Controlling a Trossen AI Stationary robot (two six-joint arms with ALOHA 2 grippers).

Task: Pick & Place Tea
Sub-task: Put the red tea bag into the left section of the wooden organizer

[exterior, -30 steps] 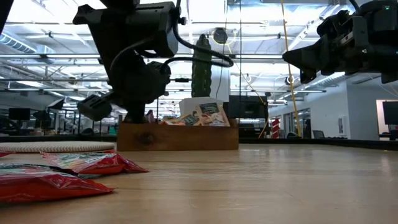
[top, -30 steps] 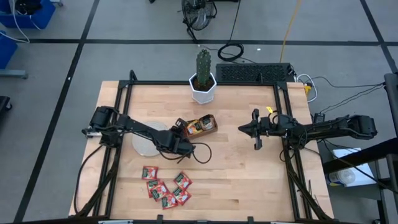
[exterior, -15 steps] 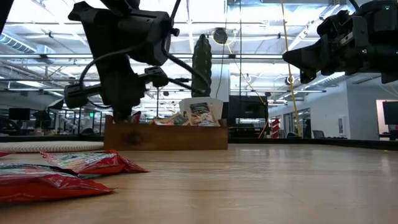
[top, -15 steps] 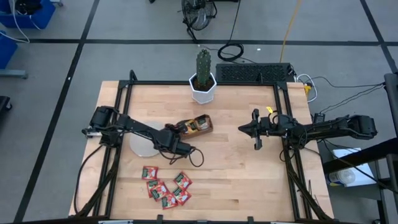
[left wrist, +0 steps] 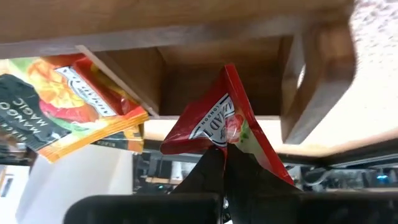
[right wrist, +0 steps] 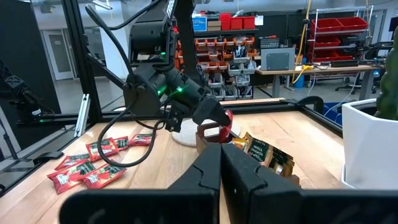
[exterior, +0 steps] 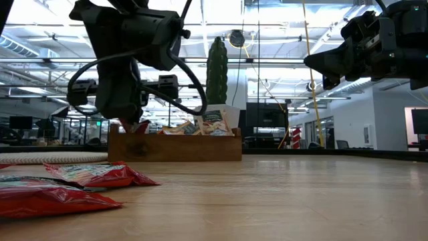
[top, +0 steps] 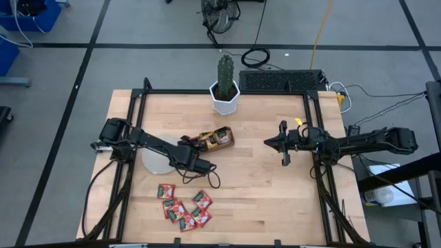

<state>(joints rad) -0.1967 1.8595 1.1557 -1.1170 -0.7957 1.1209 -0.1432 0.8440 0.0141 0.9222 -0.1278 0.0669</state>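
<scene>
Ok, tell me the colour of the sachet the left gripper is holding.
Red with green and a white label; the sachet pinched in the left gripper shows best in the left wrist view.

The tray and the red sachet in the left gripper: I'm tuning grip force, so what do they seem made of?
Tray: looks like wood, brown with visible grain, matte.
Red sachet, pinched by the shut left gripper: probably foil or plastic film, glossy and printed, creased where the fingers squeeze it.

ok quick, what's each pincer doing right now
Left pincer: closed on a red tea sachet, at the end compartment of the wooden tray.
Right pincer: closed, holding nothing, waiting above the table's right side.
</scene>
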